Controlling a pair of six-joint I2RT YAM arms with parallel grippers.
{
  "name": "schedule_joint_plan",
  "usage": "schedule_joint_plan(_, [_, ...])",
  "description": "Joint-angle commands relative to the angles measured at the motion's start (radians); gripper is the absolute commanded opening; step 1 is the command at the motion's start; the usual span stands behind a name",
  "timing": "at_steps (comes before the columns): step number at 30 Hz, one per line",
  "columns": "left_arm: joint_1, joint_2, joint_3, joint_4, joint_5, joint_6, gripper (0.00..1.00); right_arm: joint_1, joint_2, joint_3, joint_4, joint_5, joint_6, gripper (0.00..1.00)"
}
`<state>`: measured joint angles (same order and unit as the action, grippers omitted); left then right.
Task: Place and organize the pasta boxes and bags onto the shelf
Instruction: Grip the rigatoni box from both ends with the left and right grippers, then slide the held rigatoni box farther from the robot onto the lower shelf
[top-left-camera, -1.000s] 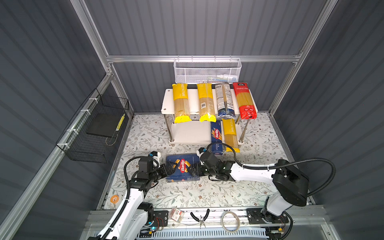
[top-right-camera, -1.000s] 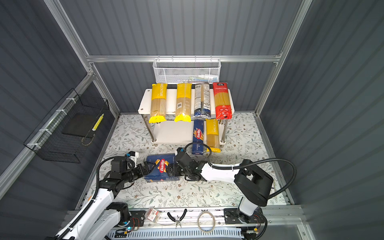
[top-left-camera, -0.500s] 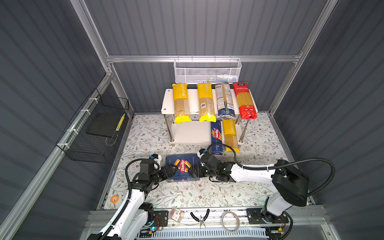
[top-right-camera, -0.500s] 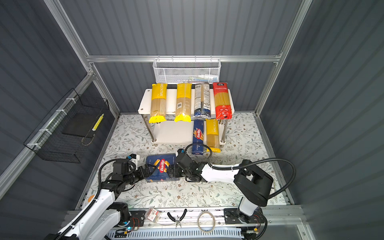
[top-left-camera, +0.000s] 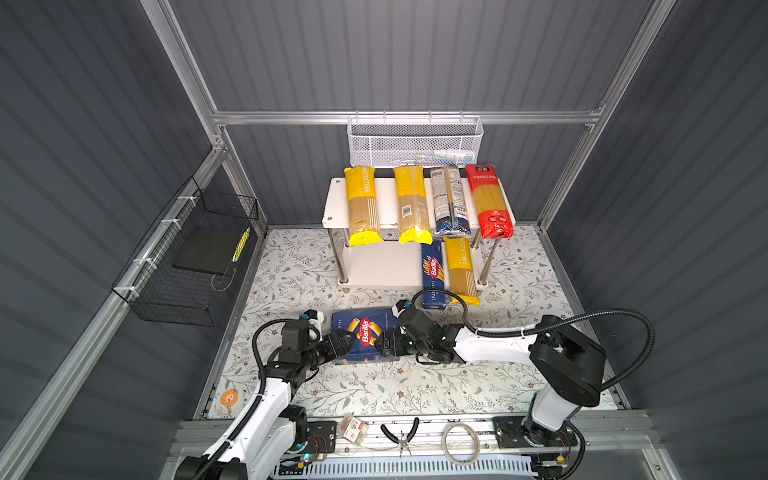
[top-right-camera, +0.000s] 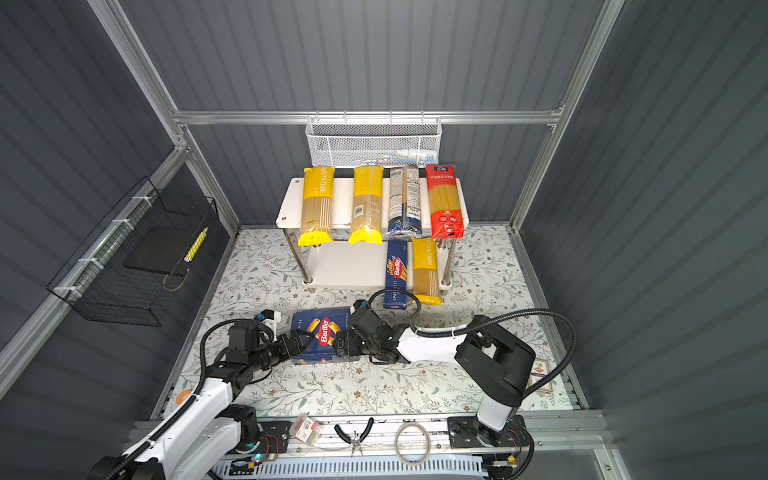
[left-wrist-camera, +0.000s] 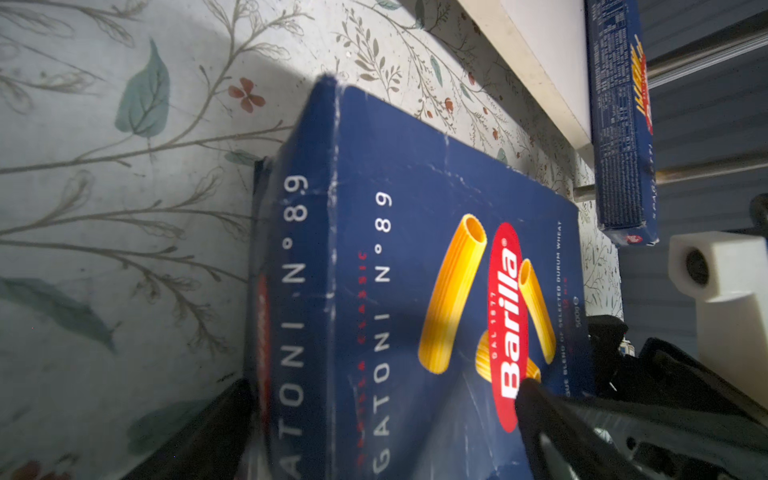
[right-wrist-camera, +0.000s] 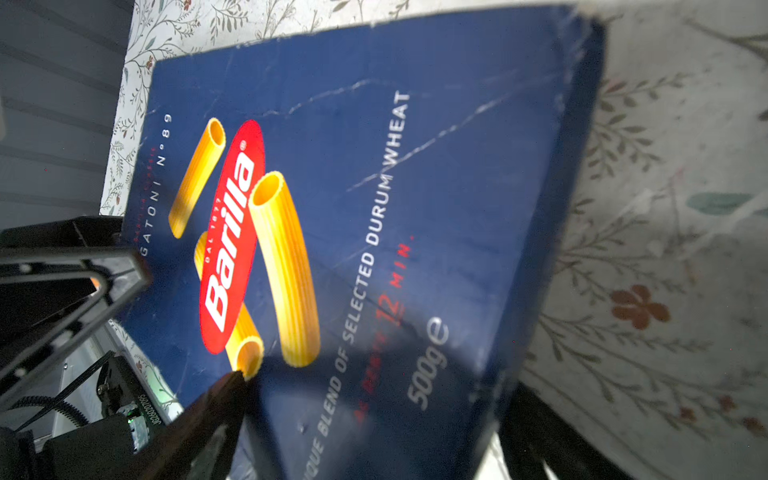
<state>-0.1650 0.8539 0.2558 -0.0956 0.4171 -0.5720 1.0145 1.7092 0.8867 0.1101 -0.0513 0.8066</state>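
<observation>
The flowered bench (top-left-camera: 519, 386) fills the floor of both top views, and the two-tier shelf (top-left-camera: 334, 199) stands at its 12 o'clock edge. Four long bags (top-left-camera: 424, 199) cover the upper tier side by side. On the lower tier a spaghetti box (top-left-camera: 432, 270) and a yellow bag (top-left-camera: 459, 266) sit at the 3 o'clock end, so the bare board toward 9 o'clock looks like the open room.

The rigatoni box (top-left-camera: 363, 334) lies face up near the middle of the bench, with its long axis running 9 to 3. The free lower board is at about its 12 o'clock. I cannot tell whether the box rests on the bench.

The left end effector (top-left-camera: 338, 343) is at the box's 9 o'clock end and appears to pinch it, one finger on the printed face and the other at the back. The right end effector (top-left-camera: 386, 345) straddles the 3 o'clock end, spread wide. I cannot tell whether it presses the box.

Both are equally near the box. The coming move is likely a carry toward 12 o'clock, low enough to clear the upper tier's front edge and the overhanging bag ends.
</observation>
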Motion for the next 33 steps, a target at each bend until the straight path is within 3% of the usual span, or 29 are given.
schedule_joint_plan(1, [-0.010, 0.016, -0.009, 0.025, 0.031, 0.000, 0.99, -0.007, 0.034, 0.006, 0.019, -0.013, 0.007, 0.93])
schedule_joint_plan(7, [-0.010, 0.068, -0.009, 0.056, 0.065, -0.012, 0.99, -0.008, 0.065, 0.022, 0.036, -0.036, 0.014, 0.93])
schedule_joint_plan(15, [-0.038, 0.101, -0.012, 0.226, 0.165, -0.065, 0.99, -0.008, 0.077, 0.098, 0.023, -0.072, -0.021, 0.92])
schedule_joint_plan(26, [-0.211, 0.116, 0.104, 0.187, 0.063, -0.033, 0.99, -0.008, 0.032, 0.179, 0.002, -0.074, -0.050, 0.92])
schedule_joint_plan(33, [-0.229, 0.112, 0.199, 0.125, 0.027, -0.014, 0.99, -0.008, -0.033, 0.178, -0.017, -0.049, -0.064, 0.92])
